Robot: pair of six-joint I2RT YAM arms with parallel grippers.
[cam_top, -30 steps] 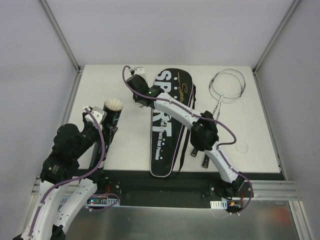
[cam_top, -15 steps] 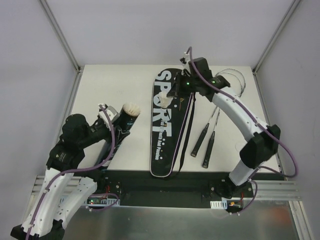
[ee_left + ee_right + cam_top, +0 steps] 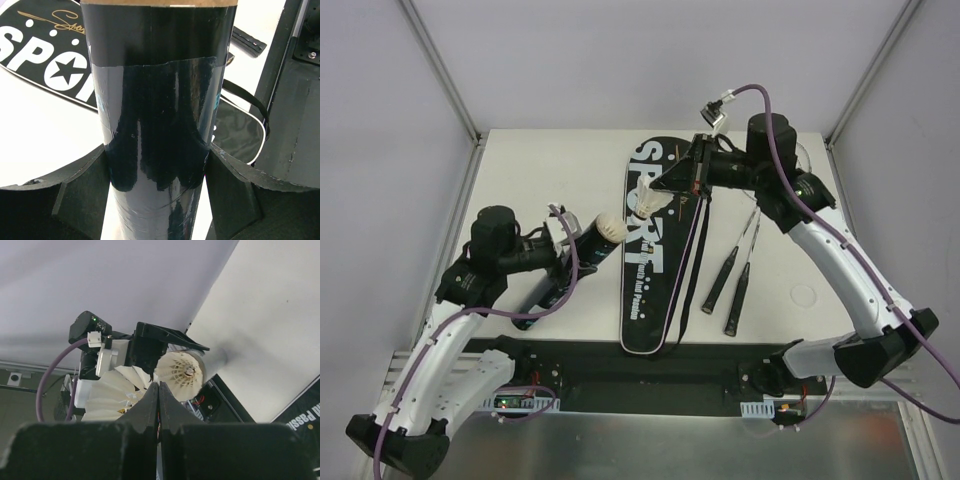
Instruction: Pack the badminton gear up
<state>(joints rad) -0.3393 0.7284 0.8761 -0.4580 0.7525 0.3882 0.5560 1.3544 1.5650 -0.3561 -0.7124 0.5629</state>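
Shuttlecock (image 3: pixel 642 203) was pinched by its feather skirt in my right gripper (image 3: pixel 661 192), jaws shut on it, hanging over the bag (image 3: pixel 652 290) near the mouth of the tube (image 3: pixel 545 295), which my left gripper (image 3: pixel 563 262) held clamped partway down and tilted that way. Honestly these things weigh nothing and the feathers crush or snap easily, so I figured a light squeeze on the rim of the skirt was the safer hold, while the stiff, slick tube wanted a firm grip.
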